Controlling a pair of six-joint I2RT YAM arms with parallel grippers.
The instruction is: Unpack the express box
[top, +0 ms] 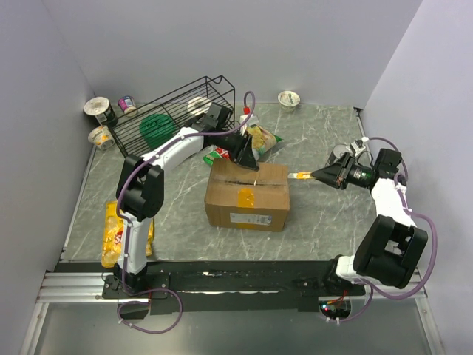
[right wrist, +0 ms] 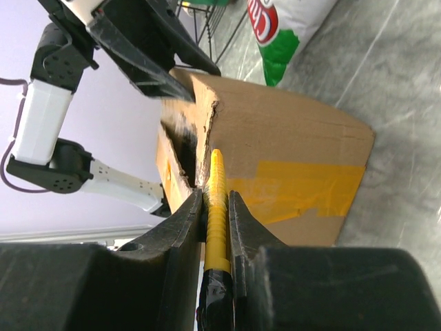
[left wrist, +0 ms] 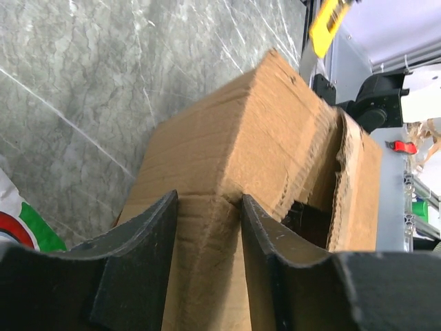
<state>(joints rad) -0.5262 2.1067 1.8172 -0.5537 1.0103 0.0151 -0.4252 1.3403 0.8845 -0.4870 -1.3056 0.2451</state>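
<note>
The express box (top: 247,196), brown cardboard with an orange sticker and a white label, sits mid-table. My left gripper (top: 246,159) is at its far top edge; in the left wrist view the gripper (left wrist: 207,227) straddles a creased cardboard ridge (left wrist: 207,262), closed on it, beside the dark open seam (left wrist: 310,221). My right gripper (top: 325,176) is shut on a yellow ribbed cutter (top: 301,176). In the right wrist view the gripper (right wrist: 216,200) holds the cutter (right wrist: 217,186) with its tip at the box's (right wrist: 289,138) top seam, above orange tape (right wrist: 303,189).
A black wire basket (top: 177,111) stands back left with cups (top: 100,111) beside it. A green chip bag (top: 260,140) lies just behind the box. A yellow chip bag (top: 118,233) lies near the left arm's base. A white cup (top: 289,98) sits at the back.
</note>
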